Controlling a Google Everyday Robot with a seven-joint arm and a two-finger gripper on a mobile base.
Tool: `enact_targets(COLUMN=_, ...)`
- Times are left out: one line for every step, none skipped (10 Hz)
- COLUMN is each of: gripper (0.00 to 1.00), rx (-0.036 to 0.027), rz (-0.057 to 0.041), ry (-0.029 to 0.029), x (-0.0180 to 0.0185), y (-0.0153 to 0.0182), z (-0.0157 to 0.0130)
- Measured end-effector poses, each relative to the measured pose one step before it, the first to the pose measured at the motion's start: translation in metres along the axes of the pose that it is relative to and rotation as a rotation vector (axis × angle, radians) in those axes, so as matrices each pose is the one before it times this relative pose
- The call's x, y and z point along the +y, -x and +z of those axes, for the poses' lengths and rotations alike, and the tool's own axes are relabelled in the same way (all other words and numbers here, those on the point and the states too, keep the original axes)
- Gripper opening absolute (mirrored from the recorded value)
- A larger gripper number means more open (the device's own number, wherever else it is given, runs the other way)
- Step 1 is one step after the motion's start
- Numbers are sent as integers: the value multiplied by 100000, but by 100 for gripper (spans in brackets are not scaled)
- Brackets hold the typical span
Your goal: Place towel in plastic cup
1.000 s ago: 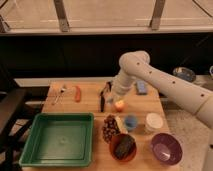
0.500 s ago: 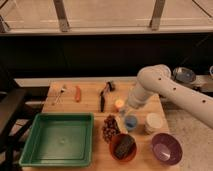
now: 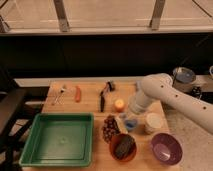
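The light-blue plastic cup (image 3: pixel 131 124) stands on the wooden table (image 3: pixel 90 107), front right of centre, next to a white cup (image 3: pixel 152 122). My white arm reaches in from the right and bends down. Its gripper (image 3: pixel 131 115) hangs directly over the blue cup, close to its rim and mostly hidden behind the wrist. Only a small edge of the towel shows. The back-right spot of the table where it lies is mostly covered by my arm.
A green tray (image 3: pixel 59 137) fills the front left. Grapes (image 3: pixel 109 127), an orange bowl with a dark object (image 3: pixel 123 146) and a purple bowl (image 3: pixel 166 148) sit in front. A small orange item (image 3: pixel 119 104), a black tool (image 3: pixel 103 95), a carrot (image 3: pixel 77 93) and cutlery (image 3: pixel 60 93) lie behind.
My arm has swung from the back middle of the table to the right and forward. Its end has come down over the light-blue cup. The towel is now mostly covered from view.
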Motion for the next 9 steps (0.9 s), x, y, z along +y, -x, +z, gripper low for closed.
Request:
enact_targets(gripper=58, rx=-586, rz=1412, ry=264, x=139, y=-433, z=473)
enact_targets(gripper=66, rx=-355, rz=1055, ry=621, x=88, y=-353, z=486)
enact_targets(gripper=70, rx=-274, rz=975, ry=793, x=59, y=-389, z=481)
enact_targets(gripper=70, rx=334, rz=367, ry=1451, x=-51, y=-255, z=403)
enact_targets(gripper=70, rx=266, rz=-206, ry=558, x=-305, y=66, z=163)
enact_targets(gripper=70, rx=911, rz=-581, ry=1058, x=-419, y=69, z=100)
enact_targets(gripper=70, rx=928, rz=-634, ry=921, x=-249, y=85, z=36)
enact_targets(gripper=70, rx=1476, rz=-524, ry=718, x=-284, y=-48, z=-150)
enact_targets(gripper=70, rx=1228, rz=-396, ry=-31, x=-133, y=53, z=-389)
